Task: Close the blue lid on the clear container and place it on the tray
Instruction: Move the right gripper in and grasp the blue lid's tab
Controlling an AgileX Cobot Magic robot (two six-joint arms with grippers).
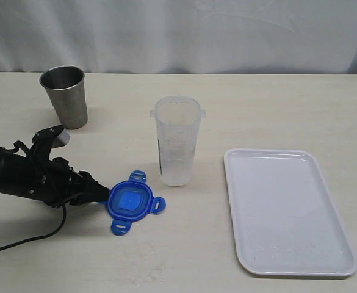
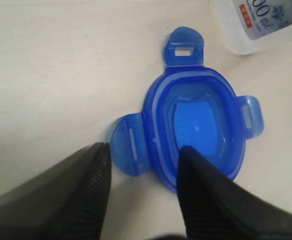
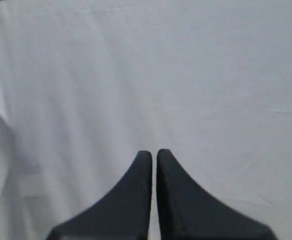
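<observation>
while the blue lid (image 2: pixel 195 125) lies flat on the table beside the clear container (image 1: pixel 177 141), the left gripper (image 2: pixel 145 172) straddles its rim, jaws parted; light, stiff, slippery plastic (pinch rim). right gripper (image 3: pixel 153 165) closed, moving.

The left arm (image 1: pixel 19 174) is black throughout, a thick rounded body lying low, wrapped in what looks like dark covering with loops of black cable along its top. A small grey-white block sits on its upper side near the wrist. A thin black cable (image 1: pixel 25 241) trails from beneath it in a curve. It narrows to the left gripper (image 2: pixel 143 170), whose two black fingers (image 2: pixel 86 185) are broad, wedge-shaped and finely ribbed on their inner faces. The right gripper (image 3: pixel 154 165) has two matte black fingers tapering to rounded points, smooth and unmarked.
</observation>
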